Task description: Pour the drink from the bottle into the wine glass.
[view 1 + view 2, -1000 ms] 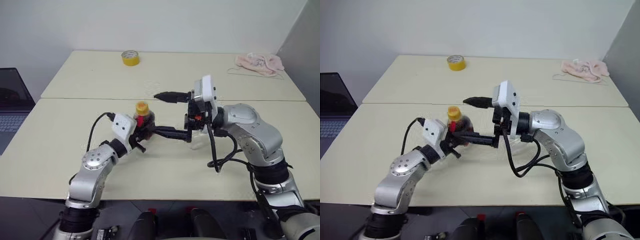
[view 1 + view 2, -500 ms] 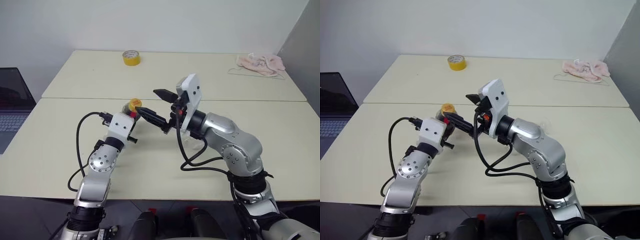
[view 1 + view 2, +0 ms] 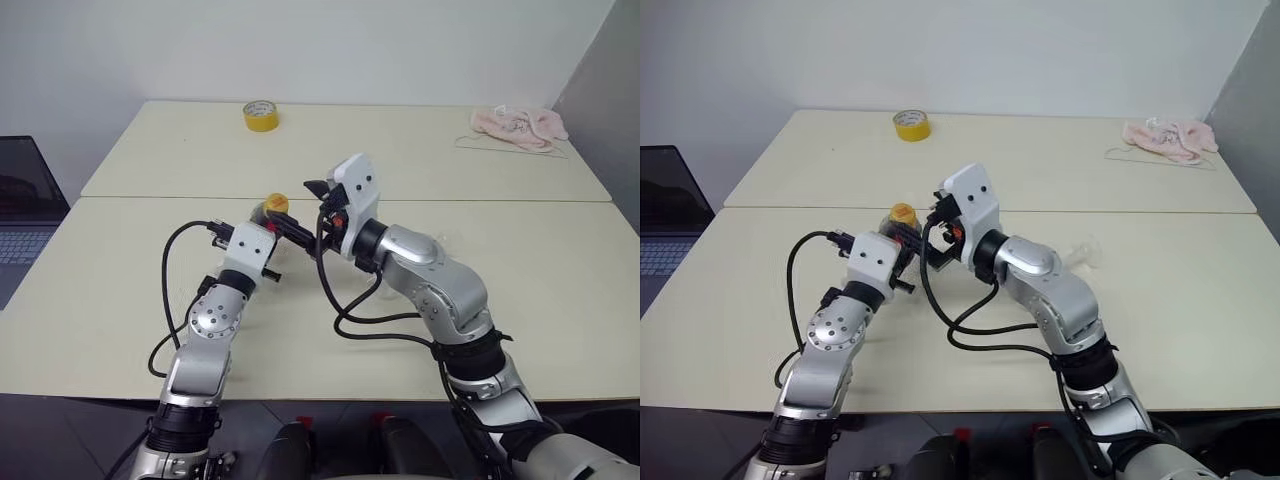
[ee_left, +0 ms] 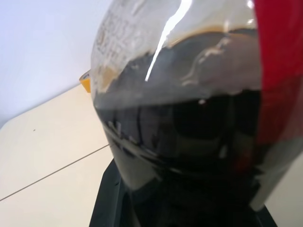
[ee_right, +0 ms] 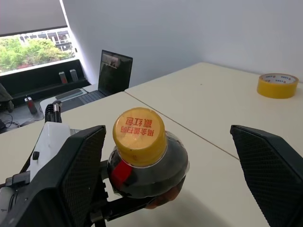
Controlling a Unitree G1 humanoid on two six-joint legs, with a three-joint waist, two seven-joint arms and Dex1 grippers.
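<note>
We hold bottle (image 5: 144,163) in left gripper (image 3: 268,222); right gripper (image 5: 170,156) jaws wide around cap (image 5: 139,131) (still on). Wine glass (image 3: 1081,253) unfilled.

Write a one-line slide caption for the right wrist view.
Open right gripper flanks the yellow-capped bottle of dark drink, held by the left gripper; tape roll behind.

One bottle (image 5: 144,163), one wine glass (image 3: 1083,254), one tape roll (image 3: 261,116), one cloth (image 3: 518,127).

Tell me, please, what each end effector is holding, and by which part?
Left end effector grips the bottle by its lower body; right end effector, open, holds nothing.
</note>
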